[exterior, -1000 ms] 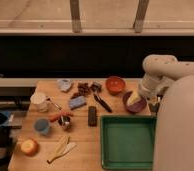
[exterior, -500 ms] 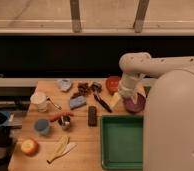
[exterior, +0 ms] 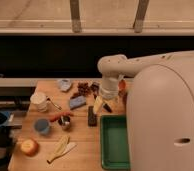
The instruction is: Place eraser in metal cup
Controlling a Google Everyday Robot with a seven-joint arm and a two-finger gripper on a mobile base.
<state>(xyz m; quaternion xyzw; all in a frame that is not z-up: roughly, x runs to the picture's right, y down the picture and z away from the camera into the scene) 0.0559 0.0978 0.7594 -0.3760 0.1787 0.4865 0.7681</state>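
The eraser, a small black oblong block, lies flat on the wooden table just left of the green tray. The metal cup, small and shiny with a dark inside, stands to the eraser's left, next to a carrot. My gripper hangs from the white arm over the middle of the table. It is just above and slightly right of the eraser and apart from it.
A green tray sits at the front right. A blue cup, white mug, blue-grey pad, carrot, black-handled utensil, round fruit and peel lie around. My body fills the right side.
My arm has swung left from the table's right side toward its middle. It now covers the bowls at the right, and the gripper is near the eraser. The objects have not moved.
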